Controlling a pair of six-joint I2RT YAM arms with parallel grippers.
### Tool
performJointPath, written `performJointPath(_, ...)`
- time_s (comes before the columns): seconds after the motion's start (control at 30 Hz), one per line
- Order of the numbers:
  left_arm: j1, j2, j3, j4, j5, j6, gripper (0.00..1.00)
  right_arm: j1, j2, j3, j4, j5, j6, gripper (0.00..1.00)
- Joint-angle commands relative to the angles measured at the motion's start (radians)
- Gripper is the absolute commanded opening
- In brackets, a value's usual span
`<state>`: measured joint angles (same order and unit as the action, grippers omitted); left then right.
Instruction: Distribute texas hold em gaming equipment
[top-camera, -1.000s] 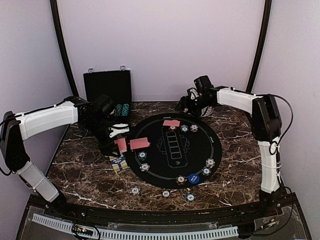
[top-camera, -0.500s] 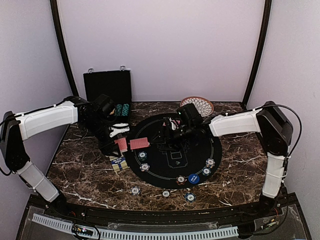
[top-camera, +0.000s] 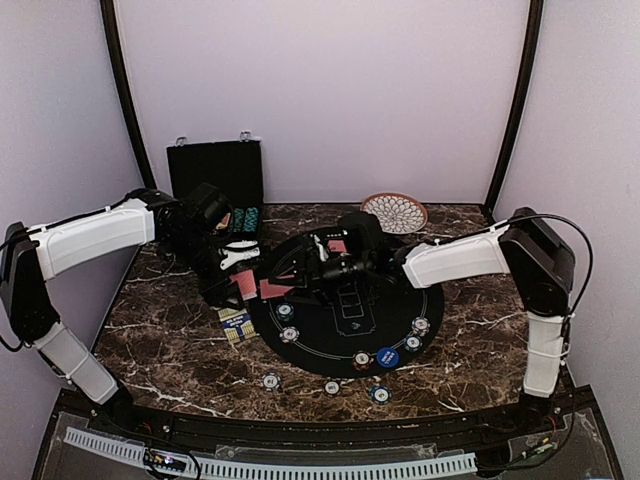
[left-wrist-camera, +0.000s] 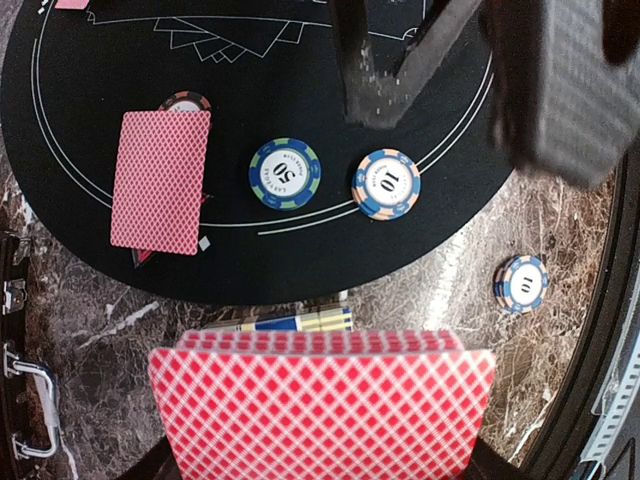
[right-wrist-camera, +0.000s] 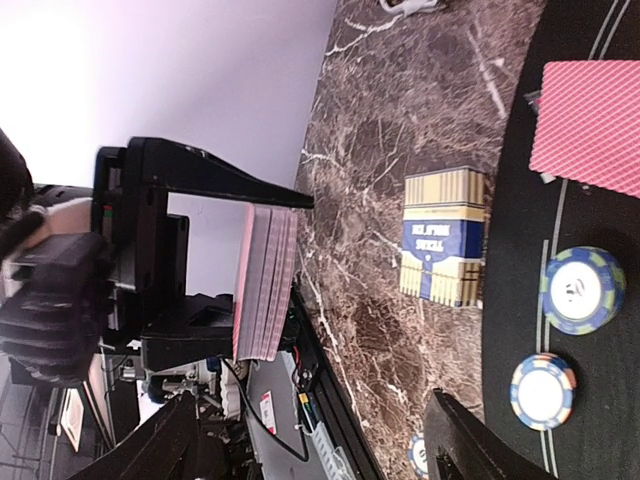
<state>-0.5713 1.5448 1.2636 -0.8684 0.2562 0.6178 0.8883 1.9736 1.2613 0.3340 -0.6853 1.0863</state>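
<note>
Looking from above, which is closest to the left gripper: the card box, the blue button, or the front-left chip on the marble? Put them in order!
From the left gripper:
1. Card box, just in front of it on the marble.
2. Front-left chip, off the mat, near the front edge.
3. Blue button, on the mat's front right.

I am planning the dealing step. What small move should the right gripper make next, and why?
Probably ease the open right gripper to the deck and pinch its outer card: the left gripper clamps that deck, with a gap between them.
</note>
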Motion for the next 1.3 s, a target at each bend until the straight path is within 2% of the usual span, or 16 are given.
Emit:
performJointPath(0.0,0.005,0.000,0.039,-0.013,0.033,-0.009,0.13,0.029,0.043,0.048,0.076,-0.029,0.033,0.77)
performJointPath(0.5,0.004,0.006,0.050,-0.017,0.041,-0.010,0.13,0.055,0.106,0.122,0.107,-0.055,0.067,0.76)
performJointPath(0.8,0.005,0.013,0.058,-0.017,0.043,-0.010,0.13,0.075,0.191,0.238,0.100,-0.073,0.082,0.76)
performJointPath(1.03,0.004,0.024,0.062,-0.017,0.045,-0.010,0.13,0.086,0.267,0.337,0.050,-0.080,0.081,0.75)
performJointPath(1.27,0.004,0.020,0.060,-0.018,0.042,-0.008,0.13,0.080,0.310,0.380,-0.079,-0.051,0.039,0.73)
